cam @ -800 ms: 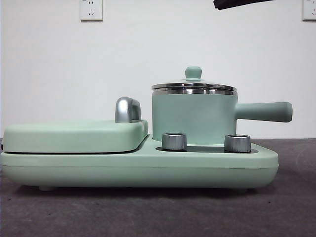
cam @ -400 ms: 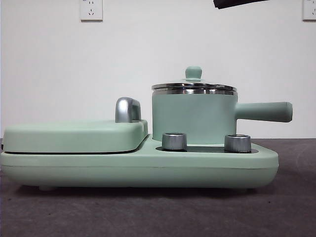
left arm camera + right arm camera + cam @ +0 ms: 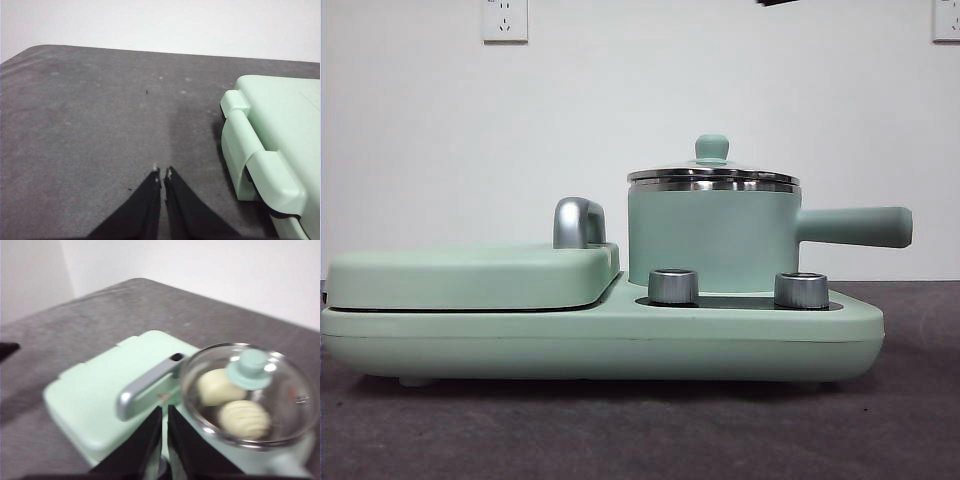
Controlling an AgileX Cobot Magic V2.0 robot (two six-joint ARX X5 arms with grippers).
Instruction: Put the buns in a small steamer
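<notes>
The small steamer (image 3: 712, 238), a mint-green pot with a steel rim and a long side handle, stands on the right half of the cooker base with its glass lid on. Through the lid (image 3: 280, 405) the right wrist view shows both buns inside: a smooth cream bun (image 3: 216, 387) and a ribbed white bun (image 3: 245, 419). My right gripper (image 3: 164, 411) hovers high above the griddle side of the pot, shut and holding nothing. Over bare table beside the cooker's far end, my left gripper (image 3: 162, 172) is also shut and holds nothing.
A flat mint-green griddle (image 3: 470, 275) with a steel handle (image 3: 578, 222) fills the base's left half. Two steel knobs (image 3: 672, 286) stand in front of the pot. The pot's handle (image 3: 855, 227) juts right. A black arm tip (image 3: 778, 2) shows at the top edge.
The black arm tip at the top of the front view has risen and is almost out of the picture. The steamer, lid and griddle have not moved.
</notes>
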